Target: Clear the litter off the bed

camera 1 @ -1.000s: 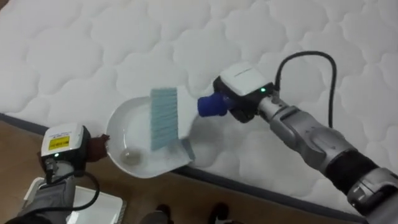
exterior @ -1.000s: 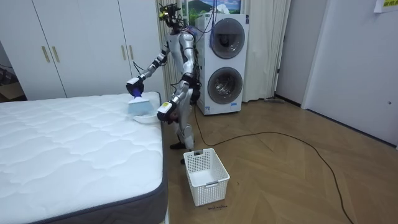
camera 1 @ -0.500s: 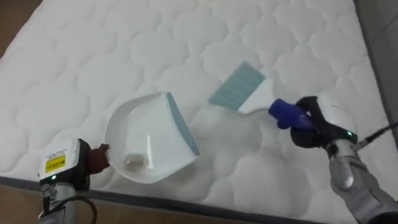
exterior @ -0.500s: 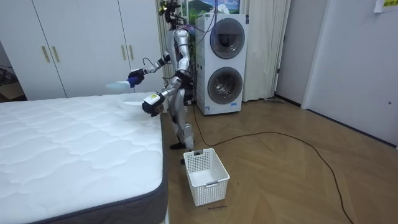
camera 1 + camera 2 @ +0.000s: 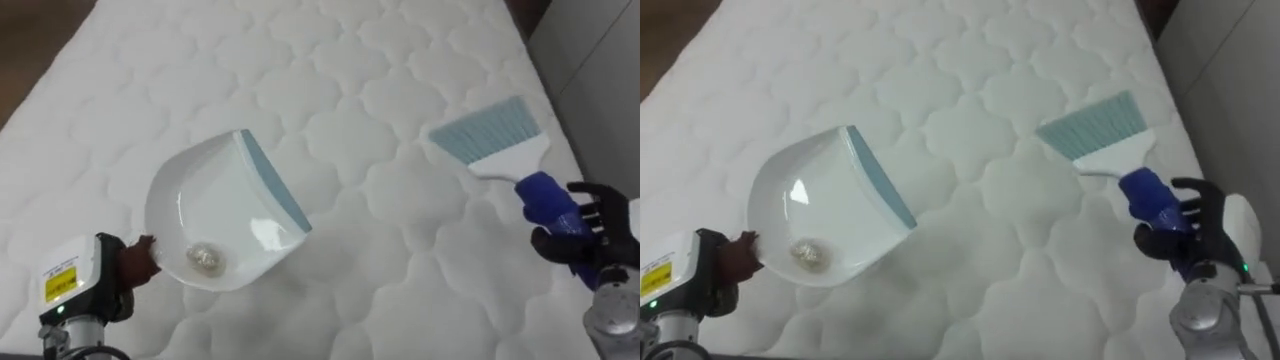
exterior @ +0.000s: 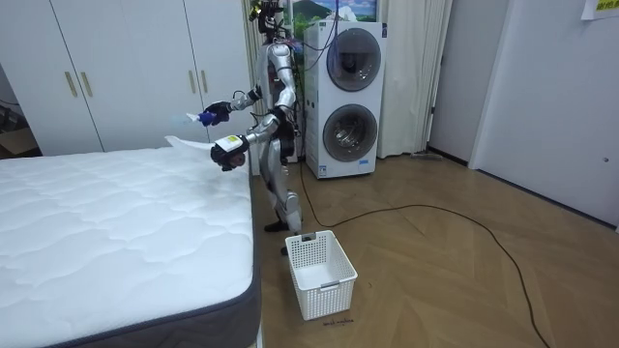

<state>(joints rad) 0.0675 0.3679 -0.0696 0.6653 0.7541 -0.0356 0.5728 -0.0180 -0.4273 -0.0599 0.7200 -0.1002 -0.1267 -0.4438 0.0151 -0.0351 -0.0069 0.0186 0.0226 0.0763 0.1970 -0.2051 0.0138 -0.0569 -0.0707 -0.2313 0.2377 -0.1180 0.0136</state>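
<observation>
We grip the dustpan [image 5: 215, 205] in our left hand [image 5: 135, 263], crumb [image 5: 205, 258] inside, over the bed [image 5: 350, 70], brush [image 5: 497, 140] clasped in our right hand [image 5: 592, 238].

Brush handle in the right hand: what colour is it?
The brush handle is blue, clearest in the left eye view.

we look steeply down from the robot's head through both eyes, close over the mattress [image 5: 350, 90]. the eyes sit slightly apart, so the dustpan [image 5: 215, 225] and brush [image 5: 500, 140] lie further left in the right eye. our room camera stands well off, facing the wardrobe [image 6: 126, 68] and washers [image 6: 348, 97], and shares the mattress's far corner with the eyes.
</observation>
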